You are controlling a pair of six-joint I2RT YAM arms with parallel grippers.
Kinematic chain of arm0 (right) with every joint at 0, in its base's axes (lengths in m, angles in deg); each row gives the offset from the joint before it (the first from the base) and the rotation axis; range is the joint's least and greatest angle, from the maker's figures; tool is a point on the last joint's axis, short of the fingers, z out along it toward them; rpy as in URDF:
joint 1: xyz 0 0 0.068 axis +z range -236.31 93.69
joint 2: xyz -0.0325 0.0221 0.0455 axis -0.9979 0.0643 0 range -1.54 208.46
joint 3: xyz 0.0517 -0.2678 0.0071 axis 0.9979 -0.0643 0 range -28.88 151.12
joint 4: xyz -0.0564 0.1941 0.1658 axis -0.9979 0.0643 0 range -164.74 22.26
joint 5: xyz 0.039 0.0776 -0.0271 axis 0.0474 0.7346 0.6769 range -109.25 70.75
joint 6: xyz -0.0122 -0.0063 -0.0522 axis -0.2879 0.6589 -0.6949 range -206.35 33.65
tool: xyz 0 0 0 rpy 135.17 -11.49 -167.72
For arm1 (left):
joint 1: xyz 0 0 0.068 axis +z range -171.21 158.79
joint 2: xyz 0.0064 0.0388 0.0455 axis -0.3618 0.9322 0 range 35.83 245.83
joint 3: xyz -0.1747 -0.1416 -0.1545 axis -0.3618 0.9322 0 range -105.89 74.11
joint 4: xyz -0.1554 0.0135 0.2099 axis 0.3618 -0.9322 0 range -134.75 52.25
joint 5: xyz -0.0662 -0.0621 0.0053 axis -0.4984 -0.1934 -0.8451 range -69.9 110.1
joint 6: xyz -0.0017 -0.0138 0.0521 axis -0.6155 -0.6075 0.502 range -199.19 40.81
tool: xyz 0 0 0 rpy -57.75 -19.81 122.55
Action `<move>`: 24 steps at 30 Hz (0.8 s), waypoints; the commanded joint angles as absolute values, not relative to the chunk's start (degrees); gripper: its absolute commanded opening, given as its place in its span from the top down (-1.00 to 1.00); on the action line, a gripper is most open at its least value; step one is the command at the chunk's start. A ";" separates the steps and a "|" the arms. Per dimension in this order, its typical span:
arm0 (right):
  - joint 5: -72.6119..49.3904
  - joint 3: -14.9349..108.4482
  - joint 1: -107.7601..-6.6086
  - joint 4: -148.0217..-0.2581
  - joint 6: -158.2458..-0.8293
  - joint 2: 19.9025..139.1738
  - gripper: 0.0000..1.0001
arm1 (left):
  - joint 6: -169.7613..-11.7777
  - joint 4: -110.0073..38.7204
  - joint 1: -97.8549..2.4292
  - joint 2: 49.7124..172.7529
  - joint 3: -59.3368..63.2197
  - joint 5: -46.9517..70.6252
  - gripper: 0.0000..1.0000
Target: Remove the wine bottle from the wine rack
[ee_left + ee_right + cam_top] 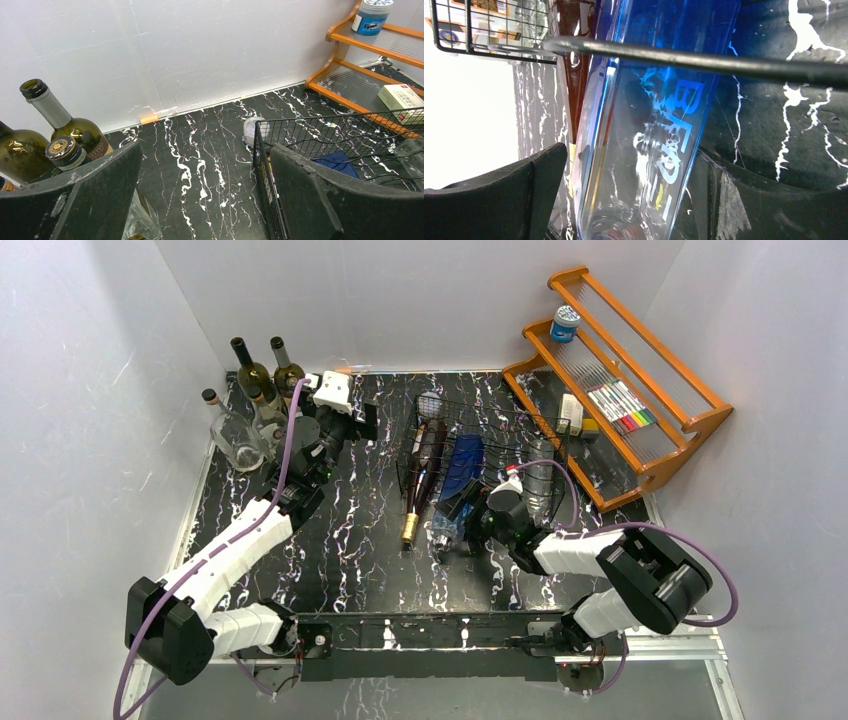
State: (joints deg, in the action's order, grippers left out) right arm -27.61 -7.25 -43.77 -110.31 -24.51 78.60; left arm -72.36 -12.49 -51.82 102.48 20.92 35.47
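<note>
Low black wire rack at mid-surface cradles a blue translucent glass bottle, with a dark brown gold-capped wine bottle just beside it at 9 o'clock. Both necks pass the rack's 6 o'clock edge onto bare surface. Right jaws, wide, straddle the blue bottle; left jaws, wide and empty, hover at the rack's 9 o'clock edge.

Top camera looked steeply down from high at the near edge, whole table in frame. Left wrist: raised, facing back wall. Right wrist: very close to blue bottle. All shared wine rack.
</note>
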 commanded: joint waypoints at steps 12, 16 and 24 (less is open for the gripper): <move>-23.86 -11.03 -47.02 -122.73 -18.11 85.46 -0.89 | -73.32 -10.59 -52.13 102.46 20.45 33.15 -0.94; -22.93 -11.12 -47.05 -122.58 -17.93 85.31 -0.70 | -73.07 -10.59 -52.12 102.59 20.49 33.32 -0.94; -23.22 -10.87 -47.06 -115.96 -16.01 82.60 -0.45 | -73.07 -10.64 -52.14 102.54 20.41 33.25 -0.94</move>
